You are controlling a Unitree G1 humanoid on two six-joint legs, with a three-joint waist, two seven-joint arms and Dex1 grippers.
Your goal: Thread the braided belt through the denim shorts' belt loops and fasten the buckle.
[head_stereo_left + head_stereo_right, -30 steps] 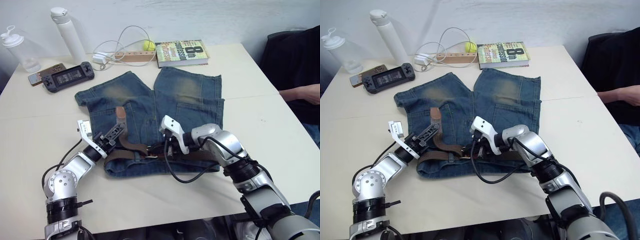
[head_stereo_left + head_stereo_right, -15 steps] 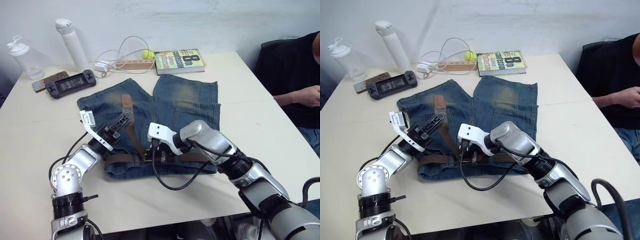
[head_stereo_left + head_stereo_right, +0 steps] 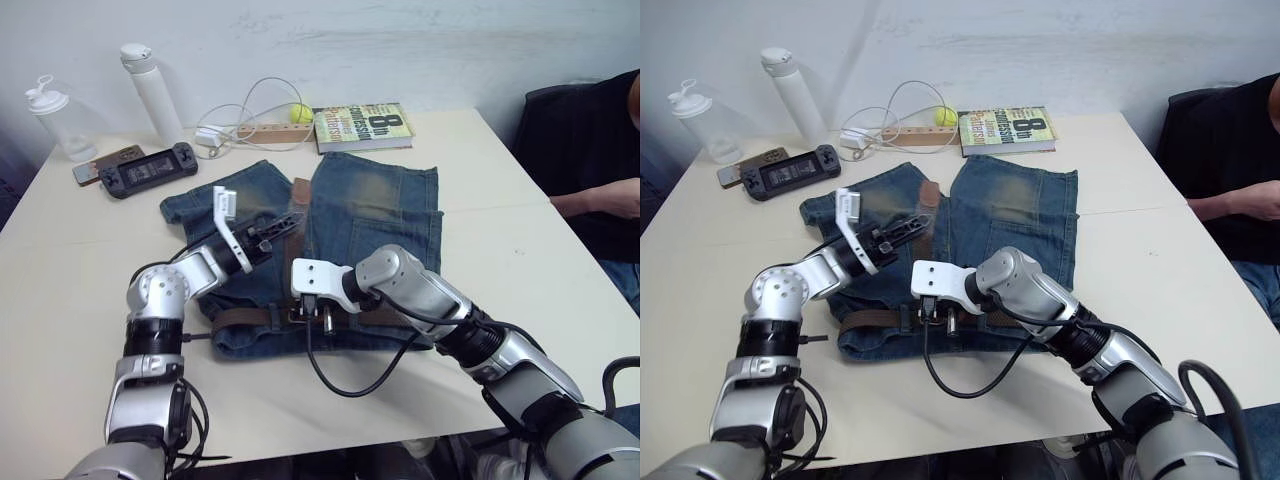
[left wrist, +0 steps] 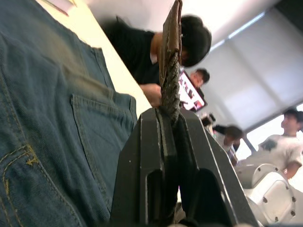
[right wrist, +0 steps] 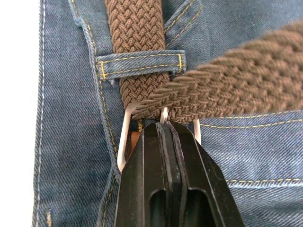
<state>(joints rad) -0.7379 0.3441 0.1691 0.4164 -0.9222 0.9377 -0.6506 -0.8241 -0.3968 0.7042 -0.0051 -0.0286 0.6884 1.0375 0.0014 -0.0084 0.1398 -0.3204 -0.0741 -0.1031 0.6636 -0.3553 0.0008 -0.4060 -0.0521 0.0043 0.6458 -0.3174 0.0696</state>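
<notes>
The denim shorts (image 3: 380, 190) lie flat on the table, waistband toward me. The braided belt (image 3: 245, 317) runs along the waistband under a belt loop (image 5: 142, 64). My right gripper (image 3: 318, 318) is shut on the silver buckle (image 5: 124, 135) at the middle of the waistband, where a second strand of the belt (image 5: 236, 80) crosses it. My left gripper (image 3: 288, 222) hovers over the shorts' left leg, shut on the belt's free end. The tan leather tip (image 3: 300, 190) sticks out beyond its fingers (image 4: 151, 156).
Along the table's far edge are a book (image 3: 362, 126), a tennis ball (image 3: 298, 114), a white cable (image 3: 245, 105), a game console (image 3: 148, 168), a phone (image 3: 105, 162) and two bottles (image 3: 155, 92). A person in black (image 3: 600, 150) sits at the right.
My left gripper has carried the belt's free end up and away from the waistband, toward the far side of the shorts. The right gripper stays at the buckle. The camera has shifted.
</notes>
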